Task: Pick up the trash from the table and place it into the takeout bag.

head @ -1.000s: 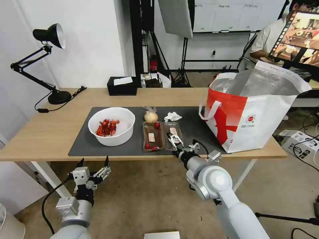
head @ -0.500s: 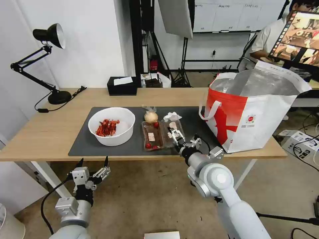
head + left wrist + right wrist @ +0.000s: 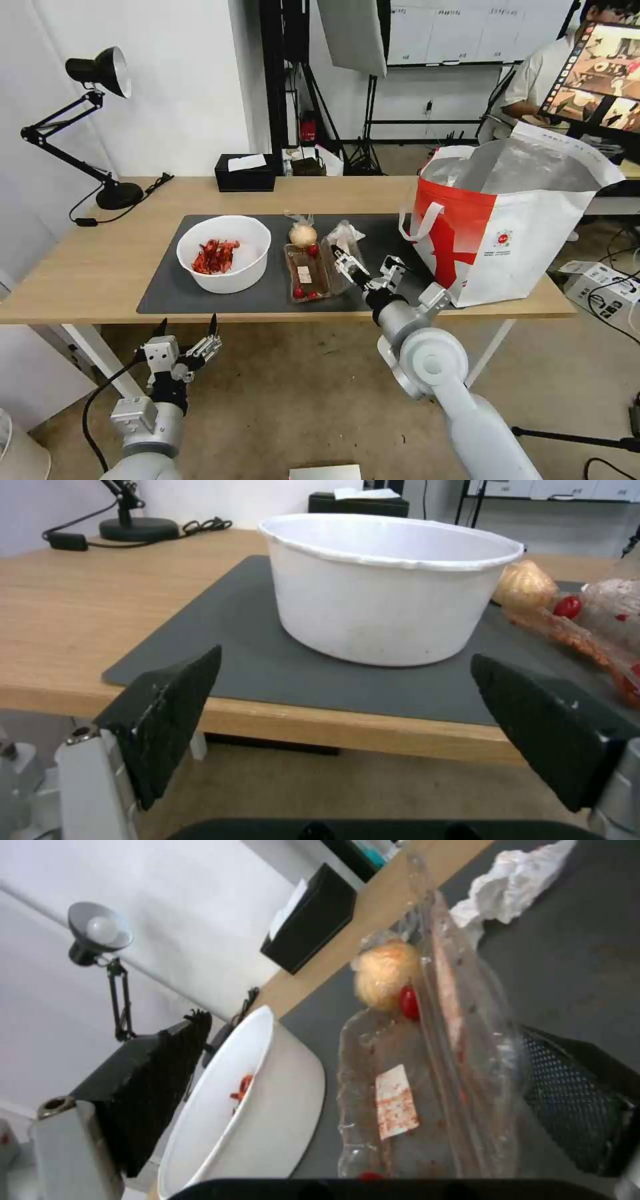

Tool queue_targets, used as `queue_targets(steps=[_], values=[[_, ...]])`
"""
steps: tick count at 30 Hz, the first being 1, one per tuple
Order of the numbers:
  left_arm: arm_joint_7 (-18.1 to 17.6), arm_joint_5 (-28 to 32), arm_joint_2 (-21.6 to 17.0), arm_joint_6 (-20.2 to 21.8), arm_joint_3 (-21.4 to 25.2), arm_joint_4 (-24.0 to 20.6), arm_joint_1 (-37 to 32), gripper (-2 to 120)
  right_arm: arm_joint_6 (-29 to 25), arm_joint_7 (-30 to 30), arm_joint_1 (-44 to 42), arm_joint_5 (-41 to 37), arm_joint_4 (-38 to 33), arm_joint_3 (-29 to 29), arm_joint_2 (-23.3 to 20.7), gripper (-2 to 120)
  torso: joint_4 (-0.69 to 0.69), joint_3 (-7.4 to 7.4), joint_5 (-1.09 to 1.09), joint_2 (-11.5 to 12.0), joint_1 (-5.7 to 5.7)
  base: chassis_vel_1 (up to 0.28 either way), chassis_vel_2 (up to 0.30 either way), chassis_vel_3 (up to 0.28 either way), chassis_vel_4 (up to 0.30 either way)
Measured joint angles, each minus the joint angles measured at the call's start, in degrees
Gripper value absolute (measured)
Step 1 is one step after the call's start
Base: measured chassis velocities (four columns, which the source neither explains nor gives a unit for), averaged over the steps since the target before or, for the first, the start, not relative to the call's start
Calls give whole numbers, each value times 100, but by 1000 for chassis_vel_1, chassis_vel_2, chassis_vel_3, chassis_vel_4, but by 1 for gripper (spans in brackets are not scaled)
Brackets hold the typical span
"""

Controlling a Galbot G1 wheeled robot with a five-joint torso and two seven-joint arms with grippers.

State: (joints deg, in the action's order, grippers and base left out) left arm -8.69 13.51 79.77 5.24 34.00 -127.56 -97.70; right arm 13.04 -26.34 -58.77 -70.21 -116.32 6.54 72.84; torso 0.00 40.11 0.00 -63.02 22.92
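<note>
The right gripper (image 3: 344, 261) has the right-hand clear tray (image 3: 343, 257) between its open jaws, tilting it up off the mat near the worktop's front edge; next it needs carrying over the takeout bag (image 3: 507, 227). The left gripper (image 3: 187, 331) is waiting below the front edge, jaws spread.

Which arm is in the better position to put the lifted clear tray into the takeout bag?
The right. Its open hand is at the tilted tray beside the takeout bag; the left hand hangs open below the table edge.

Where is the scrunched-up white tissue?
In the head view the crumpled white tissue lies on the dark grey mat, between the bagged tan ball and the takeout bag, behind the tilted clear tray.
</note>
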Motion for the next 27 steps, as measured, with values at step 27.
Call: queue_targets(steps=[27], values=[[-15, 19, 22, -12, 142, -174, -90, 100, 676, -776, 871, -1353, 707, -722, 416, 100, 0, 0, 0, 0, 0, 0, 0, 0, 0]])
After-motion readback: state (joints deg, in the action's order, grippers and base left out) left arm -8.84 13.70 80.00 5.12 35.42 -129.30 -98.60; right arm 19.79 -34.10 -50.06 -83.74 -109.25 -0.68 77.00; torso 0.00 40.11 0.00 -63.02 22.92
